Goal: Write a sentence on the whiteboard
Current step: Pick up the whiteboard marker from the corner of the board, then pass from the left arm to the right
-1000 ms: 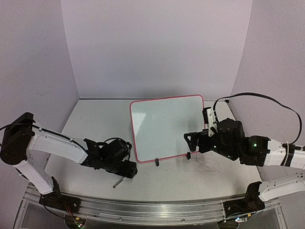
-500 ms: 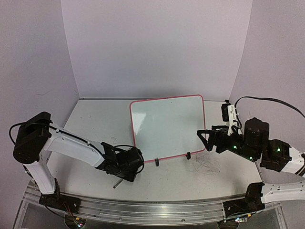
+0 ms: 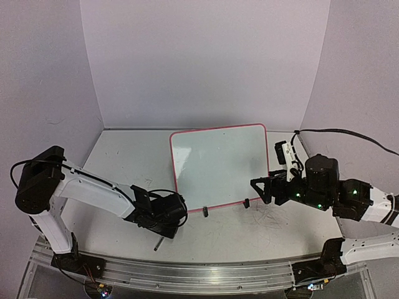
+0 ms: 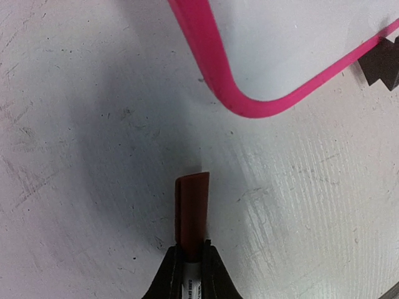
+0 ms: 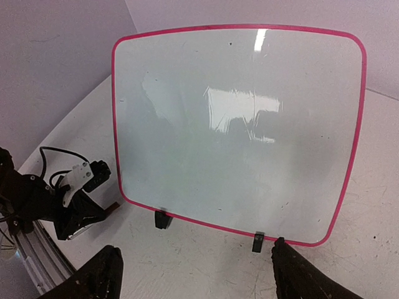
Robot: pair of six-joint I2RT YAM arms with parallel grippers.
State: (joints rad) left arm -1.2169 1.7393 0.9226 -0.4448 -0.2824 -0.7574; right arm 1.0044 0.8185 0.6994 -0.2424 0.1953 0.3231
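Whiteboard (image 3: pixel 218 165): glossy white rectangle, rounded pink frame. Near its corner, left claw (image 4: pixel 191 252) gripped red-capped marker (image 4: pixel 191 199); right claw (image 5: pixel 193 249) stood wide, empty.

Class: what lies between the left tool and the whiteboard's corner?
In the left wrist view, the marker held by the left tool points toward the whiteboard; beyond it, bare table.

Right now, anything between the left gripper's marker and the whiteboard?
Nothing visible. The left gripper grips the marker, whose red end points at the whiteboard's near corner, with only scuffed table between them.
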